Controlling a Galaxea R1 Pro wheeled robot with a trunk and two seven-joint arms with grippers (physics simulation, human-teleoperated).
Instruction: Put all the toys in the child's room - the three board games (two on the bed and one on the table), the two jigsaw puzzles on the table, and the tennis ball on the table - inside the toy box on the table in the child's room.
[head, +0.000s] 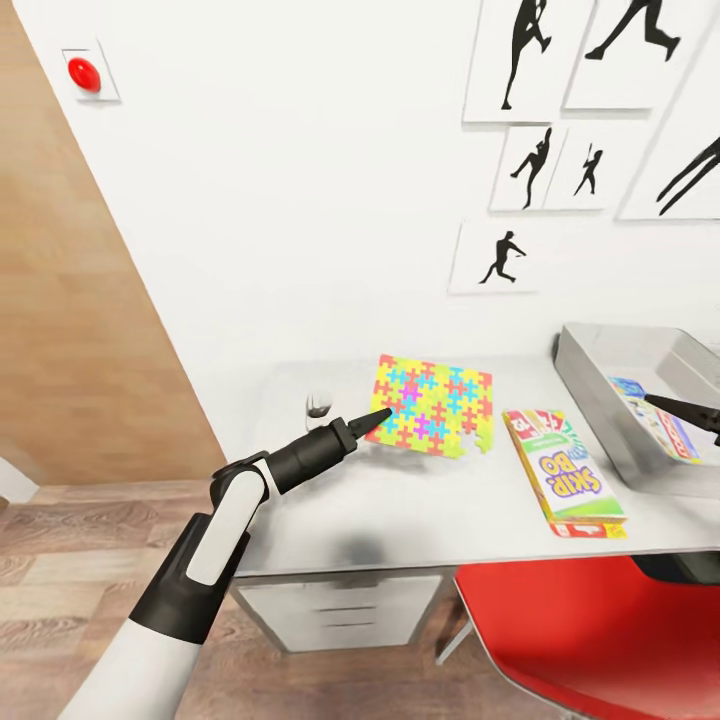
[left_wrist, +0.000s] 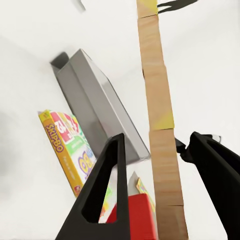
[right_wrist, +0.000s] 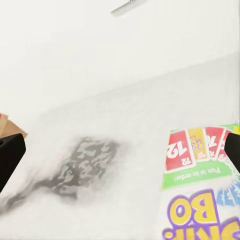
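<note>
A multicoloured jigsaw puzzle is held up above the grey table. My left gripper is at the puzzle's left edge. In the left wrist view the puzzle's wooden edge runs between the two fingers, so the left gripper holds it. The Skip-Bo board game lies flat to the right of the puzzle. The grey toy box holds another board game. Over that box my right gripper is open, its fingers wide apart.
A small pale object stands on the table beside my left forearm. A red chair sits in front of the table's right half, and drawers hang under it. The wall runs close behind the table; a wooden panel is at the left.
</note>
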